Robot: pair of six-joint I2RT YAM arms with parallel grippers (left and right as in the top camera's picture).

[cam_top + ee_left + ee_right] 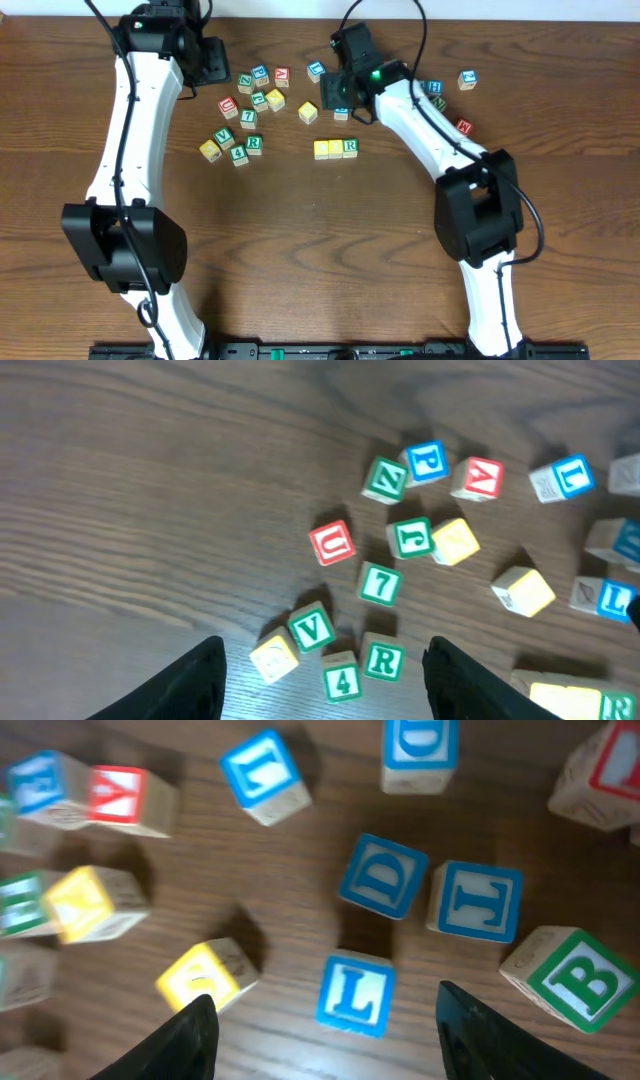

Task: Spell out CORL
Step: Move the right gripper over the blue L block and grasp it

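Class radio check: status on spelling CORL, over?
Left gripper open over spare blocks. Right gripper open above blue L block. Row: two yellow, then R. Loose yellow block close by.

Only readable stuff here is the characters on the cubes. Using the red A cube (478, 478) as my anchor: from my left wrist, blue P (427, 461) sits just left of it, green Z (385, 479) past that, blue L (571, 477) off to its right. Down-left of it are red U (331, 543), green 7 (379, 583), green V (311, 627), green R (383, 660) and green 4 (342, 682). From my right wrist, blue D (383, 877), blue I (480, 902), a second blue L (355, 992) and green B (575, 978) lie down-right of it.
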